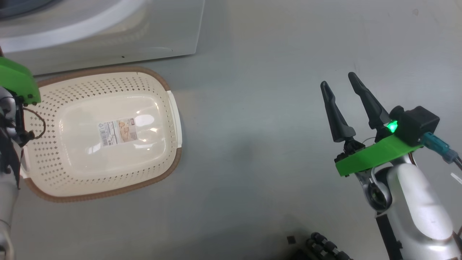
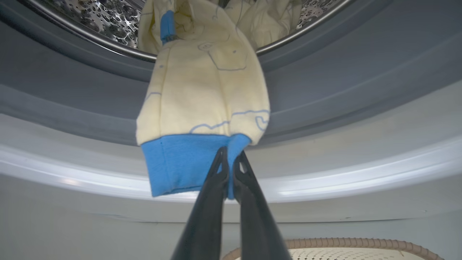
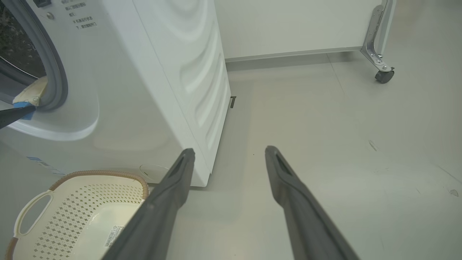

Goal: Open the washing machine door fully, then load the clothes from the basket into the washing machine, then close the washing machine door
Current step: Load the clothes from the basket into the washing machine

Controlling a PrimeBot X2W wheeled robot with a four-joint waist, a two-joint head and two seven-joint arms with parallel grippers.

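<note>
My left gripper [image 2: 231, 157] is shut on the blue cuff [image 2: 173, 166] of a pale yellow garment [image 2: 205, 94]. The garment hangs out of the steel drum [image 2: 90, 18] over the grey seal [image 2: 343, 72], and more yellow cloth lies inside the drum. The cream basket [image 1: 72, 169] sits on the floor before the washing machine [image 1: 108, 36], with just its label sticker inside. My right gripper [image 1: 338, 80] is open over bare floor to the basket's right, holding nothing. The right wrist view shows the washing machine [image 3: 144, 90], the basket [image 3: 72, 202] and the garment [image 3: 30, 94]. The washing machine door is out of view.
Grey floor [image 1: 252, 144] spreads between the basket and my right arm. A metal leg on a castor [image 3: 382, 72] stands at the far right by a white panel [image 3: 288, 25]. A dark ribbed part [image 1: 325, 249] sits at the bottom edge of the head view.
</note>
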